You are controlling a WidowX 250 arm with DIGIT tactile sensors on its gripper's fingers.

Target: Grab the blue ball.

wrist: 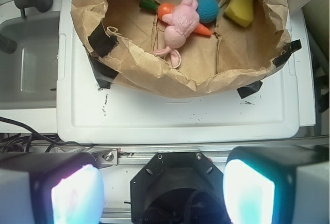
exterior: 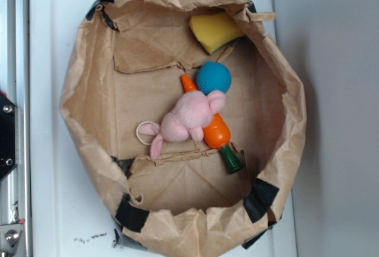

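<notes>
From the wrist view I see my hand (wrist: 162, 190) pulled well back from the work, its two fingers (wrist: 67, 190) glowing pale blue at the bottom corners of the frame, spread wide apart with nothing between them. Ahead of it sits a crumpled brown paper bag (exterior: 89, 127), its rim rolled down and patched with black tape (exterior: 131, 214), resting on a white bench (wrist: 180, 121). The blue ball (exterior: 214, 77) lies on the bag's floor toward the far side from my hand, touching the pointed end of the orange carrot toy (exterior: 214, 131) and just beside the feet of the pink plush toy (exterior: 190, 116). The plush lies across the carrot, hiding its middle; the carrot's green stem end (exterior: 231, 160) sticks out on the other side. A yellow wedge (exterior: 214, 30) leans against the bag's wall near the ball, apart from it. To the left in the wrist view, a grey sink-like basin (wrist: 28, 64) adjoins the bench.
</notes>
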